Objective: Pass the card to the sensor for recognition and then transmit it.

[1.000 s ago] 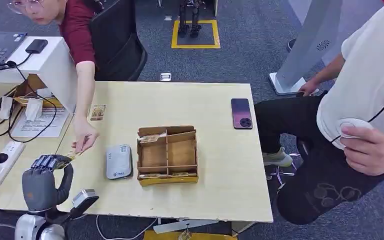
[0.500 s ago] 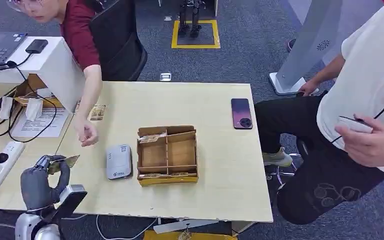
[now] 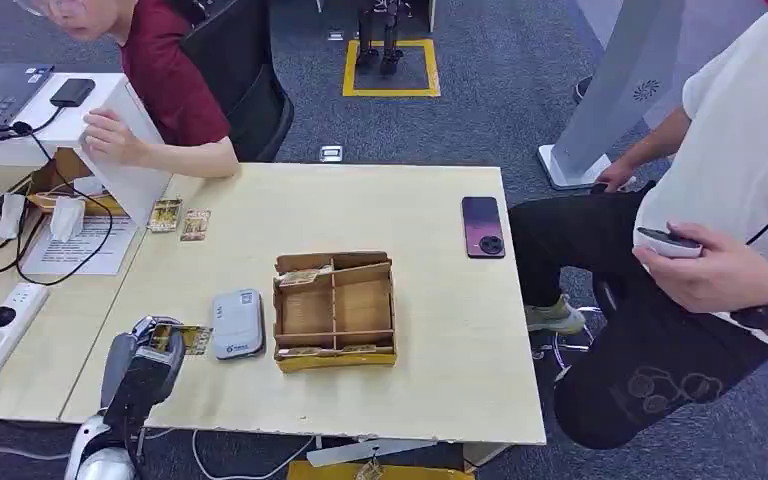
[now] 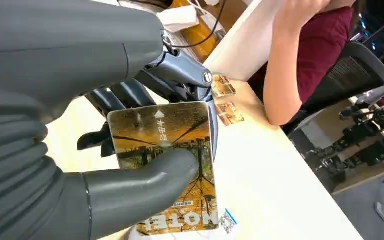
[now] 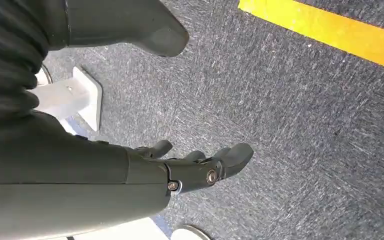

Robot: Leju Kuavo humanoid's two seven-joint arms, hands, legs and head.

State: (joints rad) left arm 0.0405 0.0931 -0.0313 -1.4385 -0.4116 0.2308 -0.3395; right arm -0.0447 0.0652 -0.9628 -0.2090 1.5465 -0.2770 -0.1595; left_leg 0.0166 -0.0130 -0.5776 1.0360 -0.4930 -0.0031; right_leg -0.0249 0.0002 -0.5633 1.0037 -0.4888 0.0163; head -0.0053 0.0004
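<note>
Item, left hand: thumb and fingers are clamping the card just beside the grey card sensor on the pale wooden bench; judging by this, the card is in hand while the scan and the handing-on are remaining. Item, right hand: hanging over grey carpet, holding nothing, its fingers lying loosely apart. Item, surroundings: a wooden divided tray, a phone and two loose cards are lying on the bench, with two people sitting by it.

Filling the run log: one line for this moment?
left hand: holds card | sensor: beside card, on table | right hand: empty
</note>
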